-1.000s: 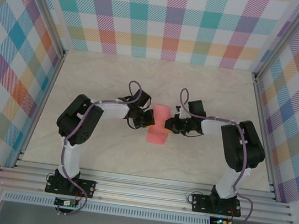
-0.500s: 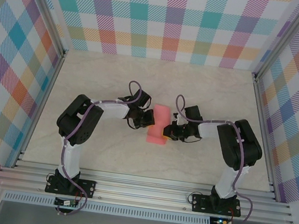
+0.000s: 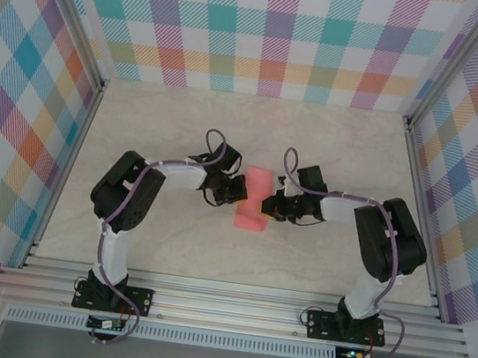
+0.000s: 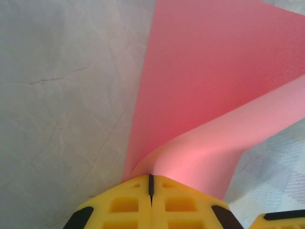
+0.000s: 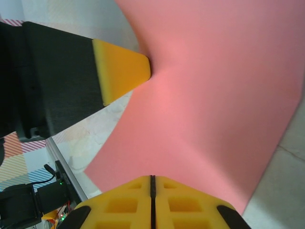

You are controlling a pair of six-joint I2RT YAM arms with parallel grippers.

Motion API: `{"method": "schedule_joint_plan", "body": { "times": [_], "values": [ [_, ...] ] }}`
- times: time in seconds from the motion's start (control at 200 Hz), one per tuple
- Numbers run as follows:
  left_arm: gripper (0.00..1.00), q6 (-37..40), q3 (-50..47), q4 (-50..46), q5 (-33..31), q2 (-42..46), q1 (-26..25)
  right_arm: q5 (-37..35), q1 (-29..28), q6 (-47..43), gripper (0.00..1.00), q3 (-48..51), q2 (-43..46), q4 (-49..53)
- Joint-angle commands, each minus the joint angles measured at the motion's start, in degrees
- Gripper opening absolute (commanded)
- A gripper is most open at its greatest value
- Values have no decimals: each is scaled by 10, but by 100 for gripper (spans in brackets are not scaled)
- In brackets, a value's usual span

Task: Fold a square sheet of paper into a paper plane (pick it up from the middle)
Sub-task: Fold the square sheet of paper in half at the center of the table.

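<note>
The square sheet of paper [image 3: 259, 182] is salmon pink and hangs bowed between both grippers at mid-table. My left gripper [image 3: 241, 190] is shut on its left edge. In the left wrist view the yellow fingers [image 4: 119, 205] meet at the left gripper [image 4: 151, 179], and the sheet [image 4: 205, 81] curls up out of them. My right gripper [image 3: 263, 207] is shut on the opposite edge. The right wrist view shows the right gripper [image 5: 152, 180] closed over the paper's near edge [image 5: 214, 105], with the left gripper's yellow fingertip [image 5: 125, 71] at the far side.
The pale marbled table [image 3: 184, 127] is boxed in by checkered walls [image 3: 277, 33] at the back and both sides. Aluminium rails [image 3: 230, 307] run along the near edge by the arm bases.
My right gripper has moved a little toward the near edge of the table, and the sheet between the grippers is still bowed. The left arm has stayed put.
</note>
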State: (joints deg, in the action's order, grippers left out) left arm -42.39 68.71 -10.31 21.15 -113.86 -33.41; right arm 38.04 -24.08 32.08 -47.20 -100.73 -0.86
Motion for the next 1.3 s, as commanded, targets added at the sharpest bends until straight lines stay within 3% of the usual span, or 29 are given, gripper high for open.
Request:
{"method": "schedule_joint_plan", "body": {
  "times": [0.0, 0.395, 0.655, 1.295],
  "values": [
    [0, 10, -25, -44, -14, -41, -10, 21, -3, -8, 8, 13, -1, 0],
    [0, 11, -24, -45, -13, -43, -10, -17, -6, -23, 8, 41, -43, 8],
    [0, 11, -26, -45, -13, -43, -10, -28, -30, -31, 8, 12, 10, 53],
    [0, 15, -28, -47, -13, -41, -10, -61, -38, -13, 6, 56, -1, 39]
  ]
}}
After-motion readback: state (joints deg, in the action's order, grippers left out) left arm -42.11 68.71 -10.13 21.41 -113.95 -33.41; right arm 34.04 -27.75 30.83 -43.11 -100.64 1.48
